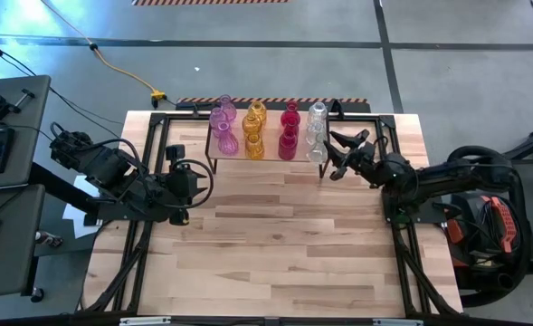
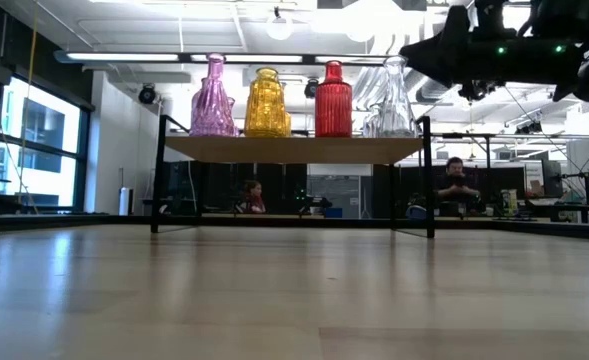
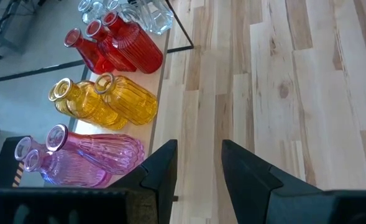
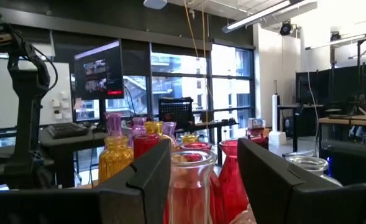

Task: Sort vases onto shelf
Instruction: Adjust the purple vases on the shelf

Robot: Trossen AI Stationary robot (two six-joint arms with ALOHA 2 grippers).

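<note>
The left gripper [image 1: 177,174] hovers over the table [image 1: 275,254] near its left edge, just short of the shelf's left end. Its fingers [image 3: 164,168] stand a narrow gap apart with nothing between them, so it looks to be waiting clear of the work.

The shelf [image 1: 268,159] sits along the table's far edge, roughly centred, its long side running parallel to that edge. On it the vases are grouped by colour, which fits a sort: from the shelf's left end, the pink vases [image 1: 223,127], the amber vases [image 1: 254,131], the red vases [image 1: 289,131], and at the right end the clear vases [image 1: 316,131]. Each colour forms a short file running from the shelf's front edge to its back edge. In the low view every vase stands upright, long axis vertical, neck and mouth up: pink [image 2: 212,100], amber [image 2: 266,103], red [image 2: 334,100], clear [image 2: 389,100]. None is seen on the bare tabletop, so the sorting appears close to done.

The right gripper [image 1: 338,154] is at the shelf's right end, level with the clear file. In its wrist view a clear vase's mouth [image 4: 192,158] shows between the two fingers [image 4: 151,174], which stand fairly wide; whether they press the glass or are only around it I cannot tell. The approach from the right end probably serves to avoid reaching across the other files.
</note>
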